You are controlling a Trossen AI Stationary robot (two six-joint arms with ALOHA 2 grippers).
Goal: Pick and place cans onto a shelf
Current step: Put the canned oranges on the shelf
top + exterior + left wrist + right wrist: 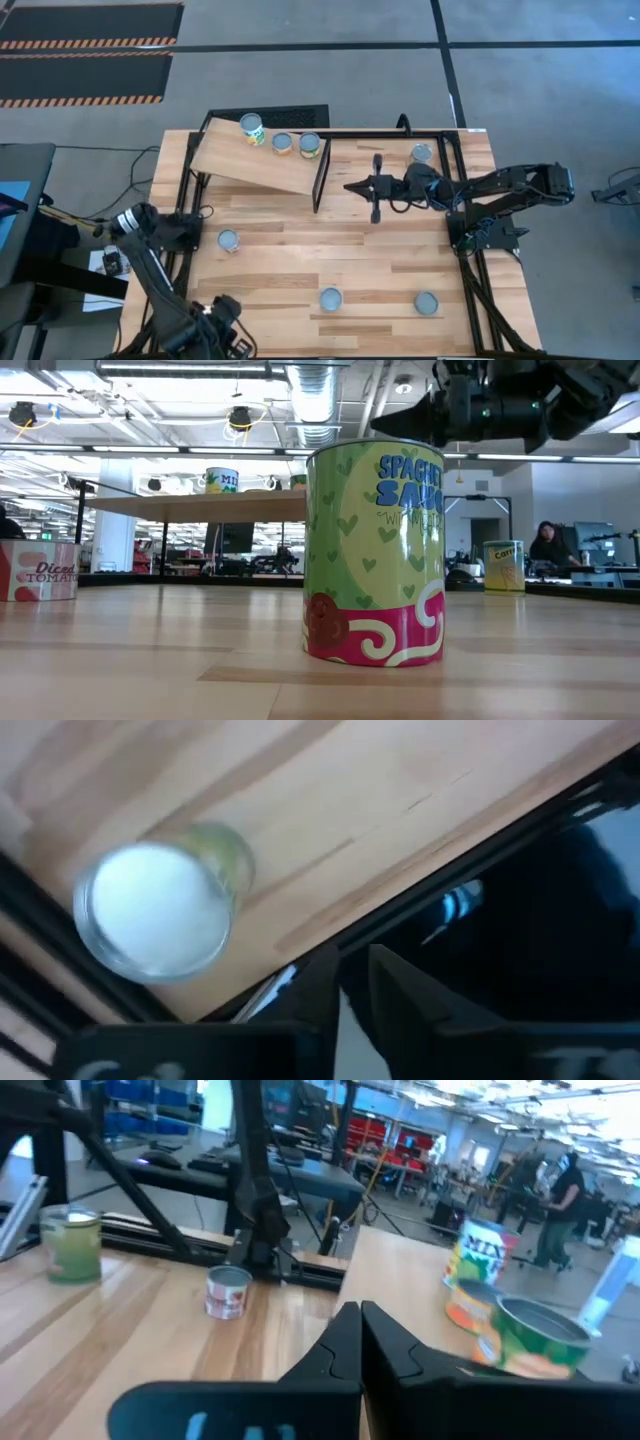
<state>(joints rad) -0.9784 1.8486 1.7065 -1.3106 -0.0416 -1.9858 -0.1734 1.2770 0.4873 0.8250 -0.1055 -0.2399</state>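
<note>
A glossy printed label was seen on the nearest can (pixel 375 552), silvery metal on its top (pixel 330 298). Smooth light wood was shown by the shelf (pixel 255 158) and planked table (pixel 330 250).

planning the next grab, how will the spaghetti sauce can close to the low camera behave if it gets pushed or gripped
The spaghetti sauce can stands upright on a flat base, so a low push would probably slide it rather than tip it. Its label looks glossy, so fingers might slip somewhat. The straight metal-looking walls suggest it is stiff; knocked onto its side it would likely roll.
</note>
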